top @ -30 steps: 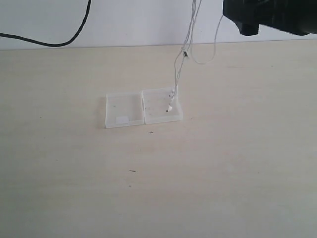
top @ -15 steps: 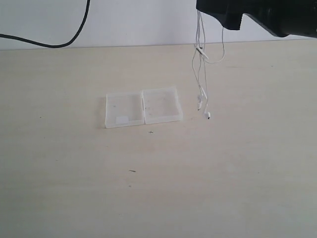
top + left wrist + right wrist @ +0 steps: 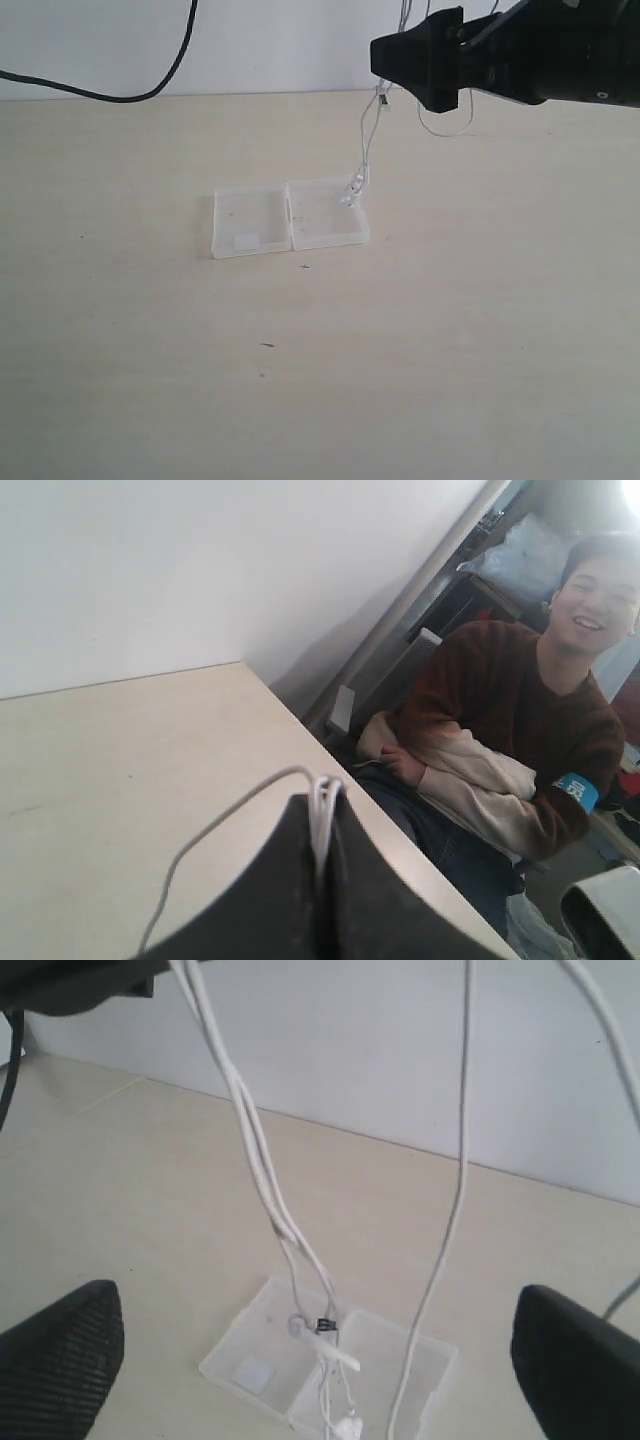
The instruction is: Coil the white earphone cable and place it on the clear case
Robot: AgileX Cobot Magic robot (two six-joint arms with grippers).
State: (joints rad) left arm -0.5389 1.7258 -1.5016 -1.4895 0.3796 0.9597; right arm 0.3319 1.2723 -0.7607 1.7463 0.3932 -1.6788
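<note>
The white earphone cable hangs in several strands from above the frame. Its earbuds reach the back edge of the right half of the clear case. A loose loop hangs behind the black right arm. My left gripper is shut on the bunched cable, and one strand loops away. My right gripper stands open and wide, its fingers at both sides. The cable hangs between them over the case, which has a white label.
A thick black cable hangs in the air in front of the white wall. A person sits just past the table's edge in the left wrist view. A dark arm part sits where the strands start.
The hanging earbuds swung right, off the case, then came back to its right half. The black right arm moved left and lower into the exterior view.
</note>
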